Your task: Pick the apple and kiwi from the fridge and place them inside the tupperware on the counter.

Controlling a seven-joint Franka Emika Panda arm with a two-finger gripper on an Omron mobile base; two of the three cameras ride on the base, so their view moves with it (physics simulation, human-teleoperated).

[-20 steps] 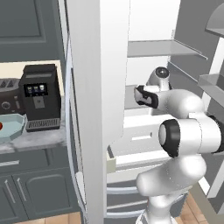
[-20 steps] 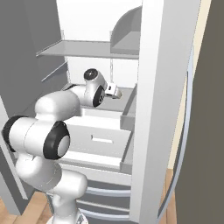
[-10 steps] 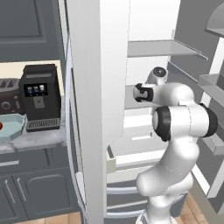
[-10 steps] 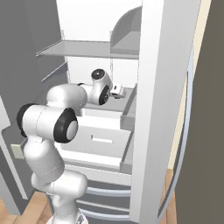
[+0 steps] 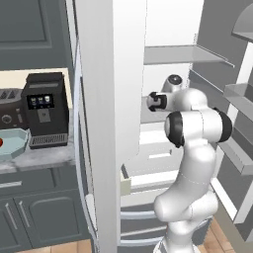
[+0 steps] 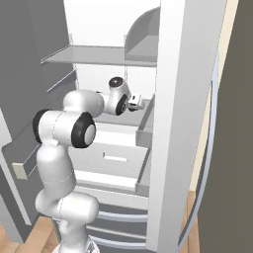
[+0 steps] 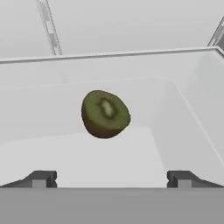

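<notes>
The arm reaches into the open fridge (image 5: 168,29), its hand (image 7: 109,178) pointed at the clear glass shelf on the middle level. In the hand view the kiwi (image 7: 105,114), a cut half with its green face and pale core turned toward the camera, lies on the glass shelf above a white bin, ahead of the fingertips (image 7: 40,178) and apart from them; the two tips stand wide apart with nothing between them. Of the two base views only one shows the hand itself: in the left base view the near fridge door (image 5: 111,123) hides everything past the wrist, and in the right base view the white hand shows past the wrist, above the shelf, but the kiwi cannot be seen there. At the far left of the left base view the tupperware (image 5: 12,143) sits on the desk (image 5: 39,157) beside a black coffee machine (image 5: 45,108), cut off by the picture's edge; a small red patch at that edge, inside the container, is the apple (image 5: 1,142), mostly out of frame.
</notes>
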